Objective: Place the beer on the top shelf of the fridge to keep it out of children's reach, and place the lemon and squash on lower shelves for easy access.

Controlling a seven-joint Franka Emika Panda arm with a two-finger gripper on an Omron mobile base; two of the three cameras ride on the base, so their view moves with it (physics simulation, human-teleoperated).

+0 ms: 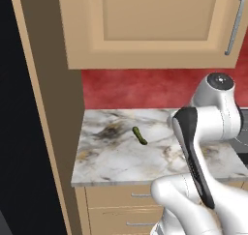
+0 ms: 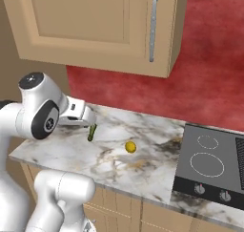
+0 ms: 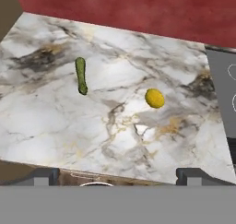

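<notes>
Simulated kitchen: a marble counter [image 3: 55, 121] runs below tan wall cupboards [image 2: 95, 21] and a red backsplash [image 1: 140, 86], with a dark cooktop [image 2: 209, 166] set in at its right end. The squash [image 3: 81, 75], a slim, slightly curved dark green vegetable, lies flat toward the counter's back left corner; the lemon [image 3: 155, 98], a small bright yellow oval, rests well apart from it, nearer the cooktop edge. Both sit on the counter untouched, so their transfer to the lower shelves appears not yet begun; the beer's status cannot be judged here. The gripper [image 3: 118, 176] hovers off the counter's front edge, jaws spread fully wide and holding nothing, looking across the surface at both items. The dark panel at the left margin of the left base view is probably the fridge [image 1: 19, 132] side. Judged stage: approach, before the first pick on this counter.
</notes>
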